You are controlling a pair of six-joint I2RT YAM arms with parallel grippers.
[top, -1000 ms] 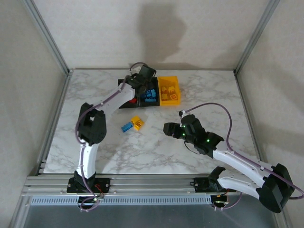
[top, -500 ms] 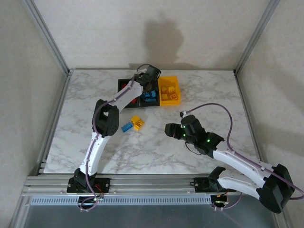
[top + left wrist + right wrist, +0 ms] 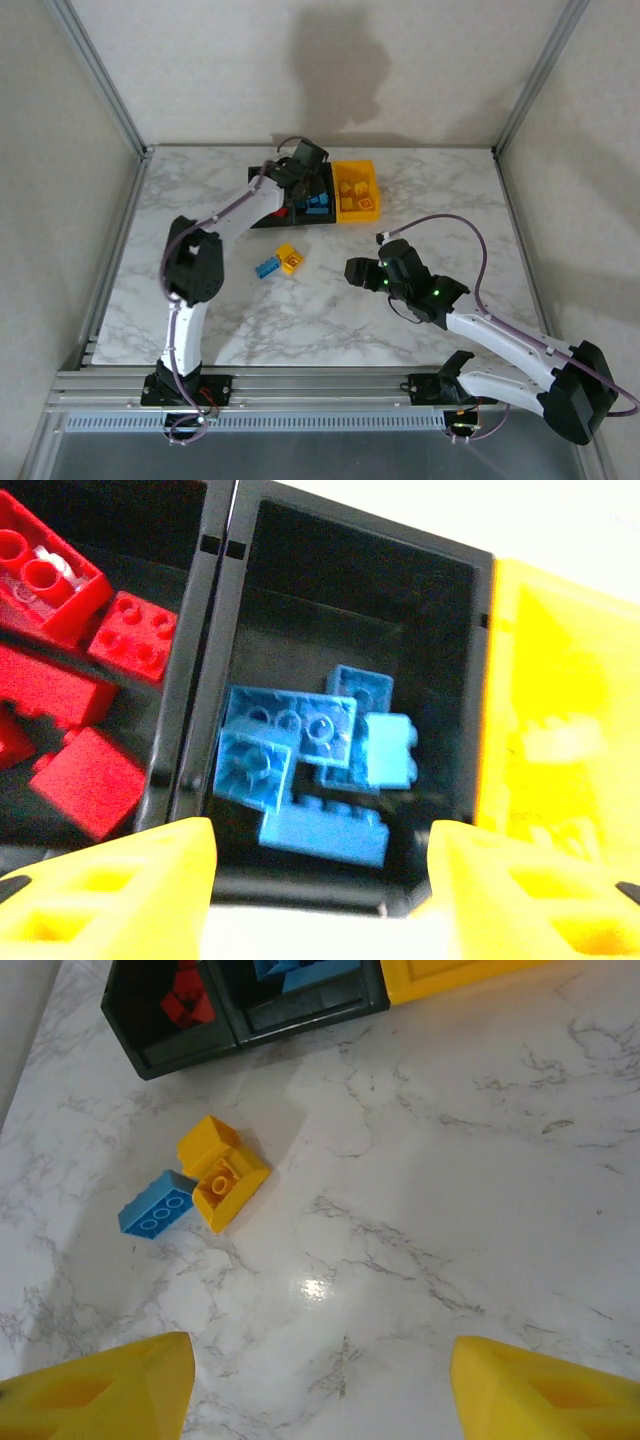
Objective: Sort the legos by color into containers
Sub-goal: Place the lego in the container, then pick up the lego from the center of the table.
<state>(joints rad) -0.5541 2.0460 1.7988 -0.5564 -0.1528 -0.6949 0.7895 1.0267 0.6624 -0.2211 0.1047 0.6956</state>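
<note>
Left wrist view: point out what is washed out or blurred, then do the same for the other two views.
Left wrist view: the yellow bin is blown out to a glaring yellow, while the blue bricks stay sharp. Right wrist view: a small glare spot sits on the marble table. Top external view: a broad soft shadow falls on the back wall.

bins (image 3: 300, 1017) 3 | loose blue lego (image 3: 156, 1204) 1 | loose yellow legos (image 3: 228, 1186) maybe 2

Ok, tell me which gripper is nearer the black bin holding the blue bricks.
Left. The left gripper hovers directly over that bin, fingers apart above its blue bricks. The right gripper hangs over the marble table, on the bins' near side.
</note>
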